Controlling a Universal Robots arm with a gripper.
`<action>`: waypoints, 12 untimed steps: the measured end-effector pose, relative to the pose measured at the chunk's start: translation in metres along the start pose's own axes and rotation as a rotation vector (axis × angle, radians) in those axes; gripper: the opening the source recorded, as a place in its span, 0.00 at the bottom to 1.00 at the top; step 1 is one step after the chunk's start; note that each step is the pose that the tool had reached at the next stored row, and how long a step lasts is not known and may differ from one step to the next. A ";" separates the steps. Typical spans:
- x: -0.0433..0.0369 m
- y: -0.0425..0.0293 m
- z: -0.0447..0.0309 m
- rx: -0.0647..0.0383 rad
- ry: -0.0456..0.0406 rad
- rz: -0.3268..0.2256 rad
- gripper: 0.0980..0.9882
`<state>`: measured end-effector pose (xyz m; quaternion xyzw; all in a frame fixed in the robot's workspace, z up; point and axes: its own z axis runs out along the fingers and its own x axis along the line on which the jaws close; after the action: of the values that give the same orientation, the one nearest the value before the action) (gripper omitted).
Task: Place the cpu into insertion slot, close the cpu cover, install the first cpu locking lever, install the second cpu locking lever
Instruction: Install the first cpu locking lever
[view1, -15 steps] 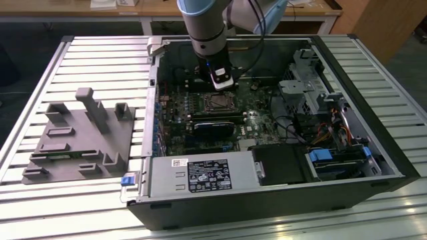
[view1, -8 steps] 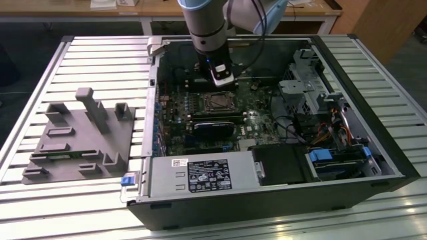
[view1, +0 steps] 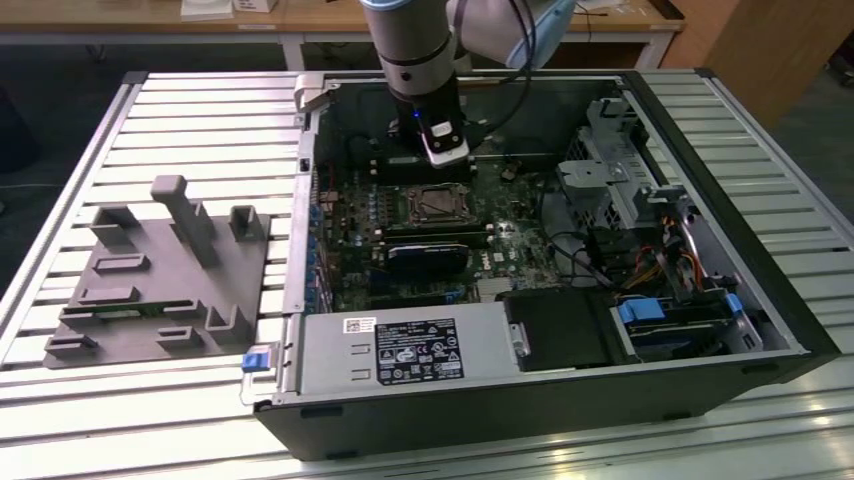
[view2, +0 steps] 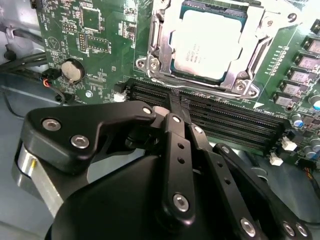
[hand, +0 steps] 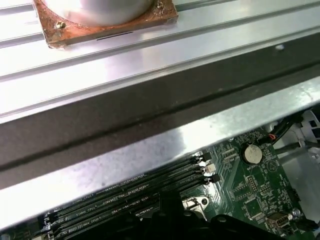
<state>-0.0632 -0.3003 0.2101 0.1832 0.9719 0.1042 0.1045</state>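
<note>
A ribbed aluminium table (view1: 174, 110) carries an open black PC case (view1: 747, 300) lying on its side, with a grey moulded holder (view1: 160, 290) of blocky pegs on the slats to the exterior view's left of it. Wooden benches run along the back of the room.

The arm (view1: 416, 60), a grey tube ending in a black and white wrist, reaches down into the case. Its gripper (view2: 175, 102) is matte black, built of bolted linkage bars with bright screw heads; in the second wrist view the fingers (view2: 174, 112) come together at a narrow tip with nothing between them. That tip hangs over the long black memory slots (view2: 225, 125), just short of the socket.

Just beyond the fingertips sits the slot (view2: 210, 45), a square socket on the glossy green board (view2: 100, 40). The cpu (view2: 210, 42), flat and dull silver, already lies in it. The cover (view2: 245, 60), a thin bright steel frame with a square window, lies flat around the chip, screws at its corners. I cannot tell how the levers stand.

Off to one side of the gripper a round silver coin cell (view2: 72, 70) sits on the board. In the first wrist view the case's brushed steel edge (hand: 150, 150) crosses above the memory slots.
</note>
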 end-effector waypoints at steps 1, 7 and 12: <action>0.0000 0.0000 0.0000 0.000 -0.0001 0.000 0.01; 0.0000 0.0002 0.0004 0.041 -0.0098 -0.009 0.01; -0.0035 0.0014 0.0015 0.109 0.0058 -0.018 0.01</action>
<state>-0.0592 -0.3001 0.2096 0.1797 0.9781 0.0507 0.0924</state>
